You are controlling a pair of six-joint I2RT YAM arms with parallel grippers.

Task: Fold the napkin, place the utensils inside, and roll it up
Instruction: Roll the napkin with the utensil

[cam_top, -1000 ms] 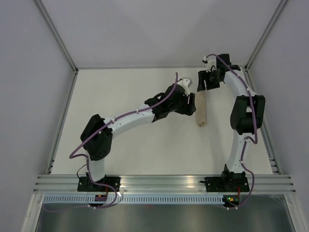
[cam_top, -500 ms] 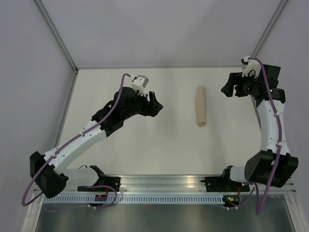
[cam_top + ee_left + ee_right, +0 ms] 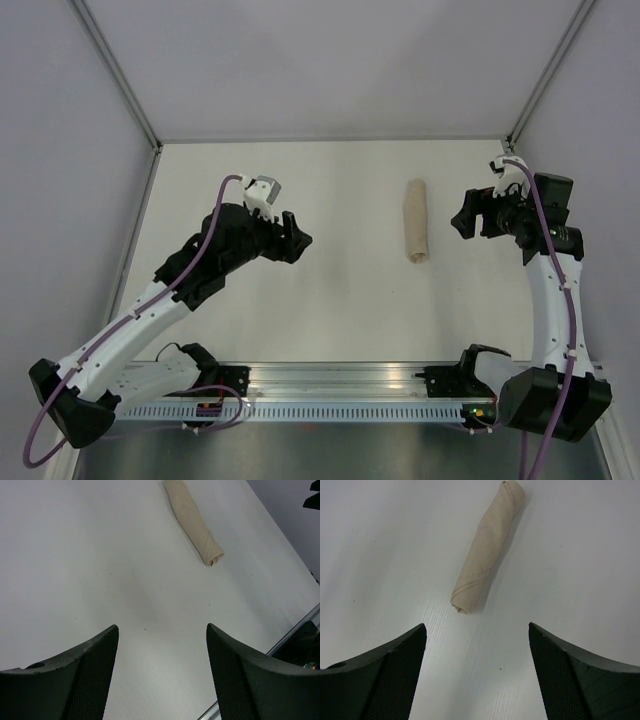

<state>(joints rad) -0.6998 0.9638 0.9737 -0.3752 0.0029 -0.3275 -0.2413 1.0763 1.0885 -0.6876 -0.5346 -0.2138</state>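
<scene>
Leftmost, my left gripper (image 3: 297, 239) hung above the table (image 3: 340, 300), well to the left of the napkin (image 3: 415, 222). Its jaws stood apart with nothing between them; in the left wrist view only bare table showed between the two dark fingers (image 3: 85, 675).

Centre: the napkin lay on the table as a tight tan roll, its length running toward the far wall, touched by neither arm. Its near end showed a spiral of cloth layers.

Right of the napkin, and nearer to it than the left gripper, my right gripper (image 3: 463, 218) faced the roll with its jaws spread wide and empty. In the right wrist view the roll lay beyond the fingertips (image 3: 395, 665), slanted across the gap between them and apart from both.
</scene>
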